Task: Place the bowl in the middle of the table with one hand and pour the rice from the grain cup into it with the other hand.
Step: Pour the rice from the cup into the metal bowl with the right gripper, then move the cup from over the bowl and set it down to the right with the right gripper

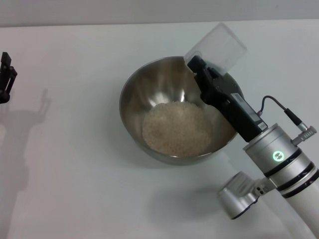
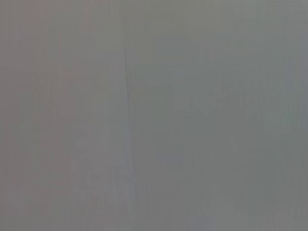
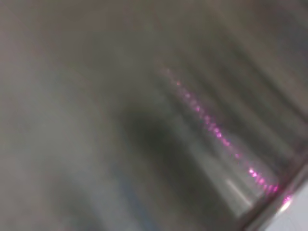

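The steel bowl (image 1: 135, 102) stands near the middle of the white table (image 1: 75, 179). A heap of rice (image 1: 177, 128) lies in its bottom. My right gripper (image 1: 196, 62) reaches in from the lower right and is shut on the clear grain cup (image 1: 218, 46). It holds the cup tilted above the bowl's far right rim, and no grains show inside the cup. The right wrist view is filled by the blurred shiny wall of the bowl (image 3: 226, 144). My left gripper (image 1: 6, 75) hangs parked at the far left edge, away from the bowl.
The left wrist view shows only plain grey wall (image 2: 154, 115). The left arm's shadow (image 1: 20, 129) falls on the left side of the table. My right arm's wrist and cable (image 1: 279, 154) stand over the table's lower right.
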Action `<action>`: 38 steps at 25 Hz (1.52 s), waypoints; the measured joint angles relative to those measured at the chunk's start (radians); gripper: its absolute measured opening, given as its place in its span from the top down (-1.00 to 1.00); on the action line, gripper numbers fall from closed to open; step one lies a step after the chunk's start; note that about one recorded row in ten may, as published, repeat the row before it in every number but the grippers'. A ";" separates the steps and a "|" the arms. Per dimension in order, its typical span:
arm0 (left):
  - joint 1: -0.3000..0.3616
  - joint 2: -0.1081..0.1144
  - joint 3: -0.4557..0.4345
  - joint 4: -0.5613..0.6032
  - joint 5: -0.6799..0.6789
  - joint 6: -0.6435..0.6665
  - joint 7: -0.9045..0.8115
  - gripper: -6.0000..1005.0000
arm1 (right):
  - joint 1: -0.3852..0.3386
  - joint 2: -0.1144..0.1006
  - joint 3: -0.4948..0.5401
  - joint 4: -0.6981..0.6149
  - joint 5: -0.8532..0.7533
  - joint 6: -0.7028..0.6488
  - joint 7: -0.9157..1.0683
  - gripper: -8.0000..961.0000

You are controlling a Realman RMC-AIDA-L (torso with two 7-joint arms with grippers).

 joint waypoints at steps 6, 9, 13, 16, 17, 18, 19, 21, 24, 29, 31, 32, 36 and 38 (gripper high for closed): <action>0.000 0.000 0.005 -0.001 -0.001 0.001 0.000 -0.64 | -0.022 0.000 0.002 0.067 0.004 -0.052 0.197 0.97; 0.000 0.000 0.005 -0.001 -0.001 0.001 0.000 -0.64 | -0.039 0.000 0.026 0.103 0.005 -0.106 0.425 0.97; 0.000 0.000 0.004 -0.002 -0.001 0.001 0.000 -0.64 | -0.067 0.000 0.100 0.134 0.007 -0.124 0.749 0.97; 0.000 0.000 0.004 -0.004 -0.001 0.001 0.000 -0.64 | -0.087 0.000 0.153 0.155 0.008 -0.127 0.979 0.97; 0.000 0.000 0.005 -0.004 -0.001 0.001 0.000 -0.64 | -0.095 -0.001 0.164 0.163 0.008 -0.127 1.074 0.97; 0.000 0.000 0.006 -0.004 -0.001 0.002 0.000 -0.64 | -0.100 -0.002 0.169 0.164 0.008 -0.127 1.177 0.97; 0.000 0.000 0.007 -0.004 -0.001 0.002 0.000 -0.64 | -0.103 -0.004 0.172 0.158 0.008 -0.127 1.289 0.97; -0.001 0.000 0.007 -0.004 -0.001 0.002 0.000 -0.64 | -0.105 -0.007 0.186 0.121 0.008 -0.127 1.528 0.97; -0.002 -0.001 0.007 -0.006 -0.001 0.002 0.000 -0.64 | -0.110 -0.006 0.228 0.035 0.008 -0.131 1.851 0.97; 0.000 0.001 0.007 -0.007 -0.002 0.002 0.000 -0.64 | -0.145 -0.005 0.295 -0.100 0.009 -0.175 2.154 0.97; -0.001 0.001 0.007 -0.006 -0.002 0.003 0.000 -0.64 | -0.155 -0.005 0.312 -0.133 0.009 -0.185 2.181 0.97; -0.002 0.001 0.007 -0.007 -0.002 0.002 0.000 -0.64 | -0.158 -0.005 0.320 -0.145 0.009 -0.184 2.186 0.97; -0.005 0.001 0.007 -0.008 -0.002 0.003 0.000 -0.64 | -0.162 -0.005 0.330 -0.168 0.009 -0.159 2.214 0.97; -0.011 0.001 0.007 -0.004 -0.002 0.002 0.000 -0.64 | -0.163 -0.004 0.343 -0.174 0.013 -0.124 2.220 0.97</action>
